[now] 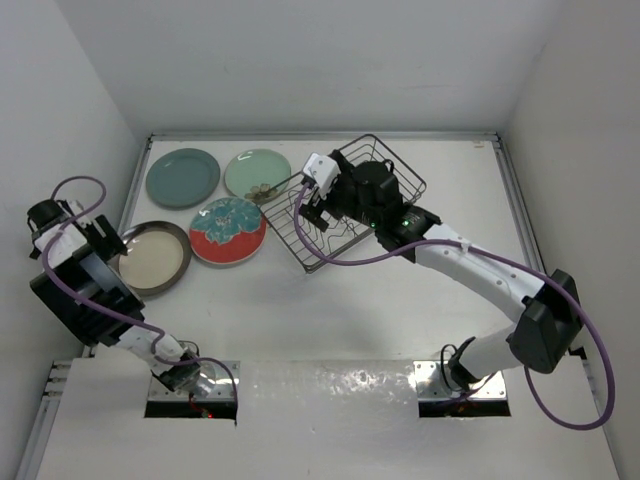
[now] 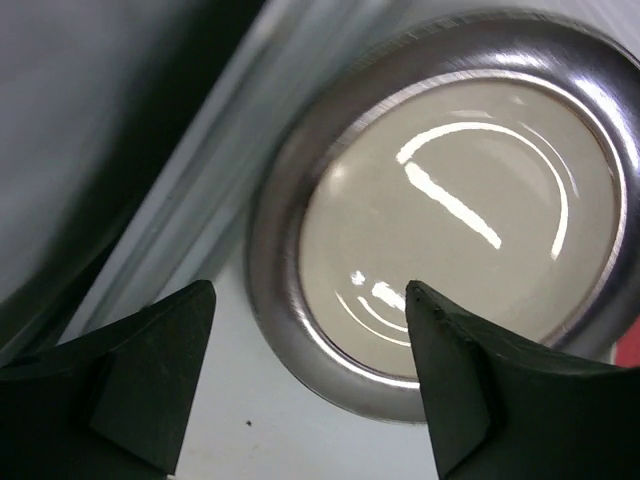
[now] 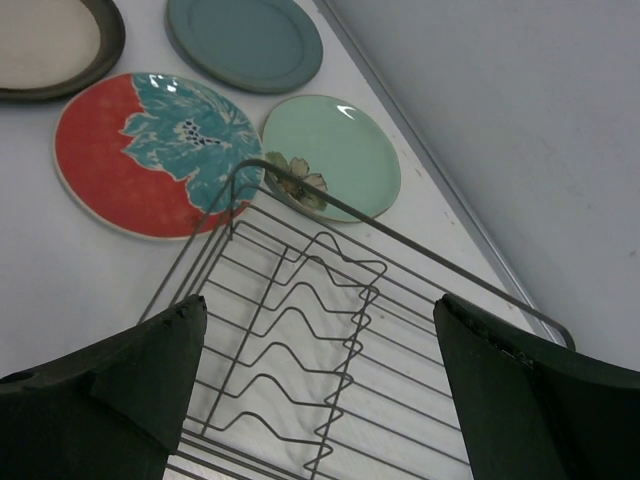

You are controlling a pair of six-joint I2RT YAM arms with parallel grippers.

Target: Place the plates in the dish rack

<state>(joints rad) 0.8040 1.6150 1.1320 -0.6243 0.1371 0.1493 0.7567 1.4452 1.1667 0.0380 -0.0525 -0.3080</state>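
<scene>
White table (image 1: 400, 300), plain white walls (image 1: 300, 60)

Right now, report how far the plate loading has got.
Done: nothing. The dish rack is empty; the dark teal plate, mint plate, red-and-teal plate and cream plate lie flat beside it. In hand: the open left gripper is poised at the cream plate's rim, and the open right gripper is over the rack. Left: all four plates.
</scene>
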